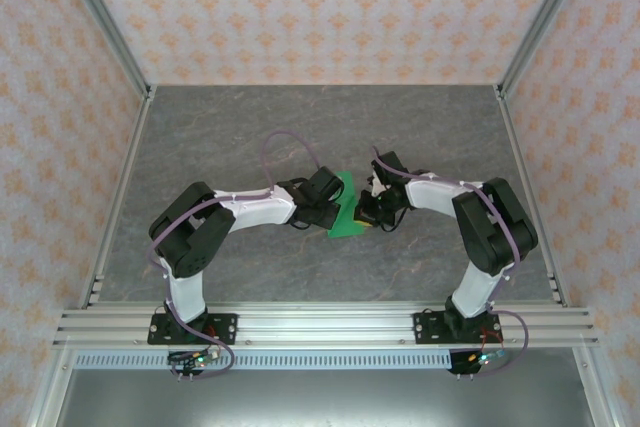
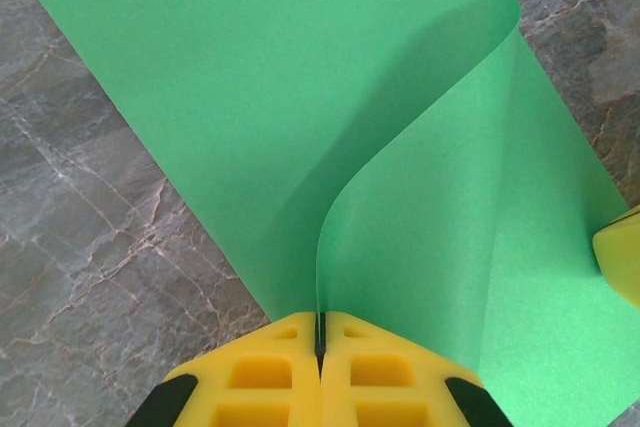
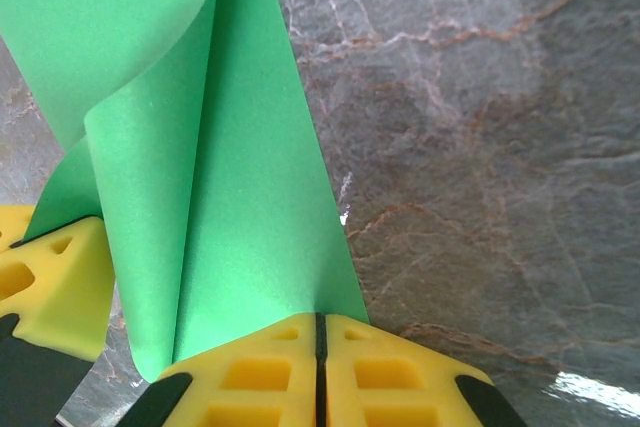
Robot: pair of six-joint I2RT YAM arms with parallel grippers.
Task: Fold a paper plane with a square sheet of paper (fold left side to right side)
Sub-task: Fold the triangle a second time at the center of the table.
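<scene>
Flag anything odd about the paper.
Nothing torn or crumpled. The paper is not flat: it bows up in a soft, uncreased curl between the left gripper and right gripper, only the left one shut on it. That fits a fold in progress.

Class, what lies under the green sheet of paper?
Grey marbled table shows around the green sheet; whatever lies directly beneath is covered. The sheet curls over itself.
</scene>
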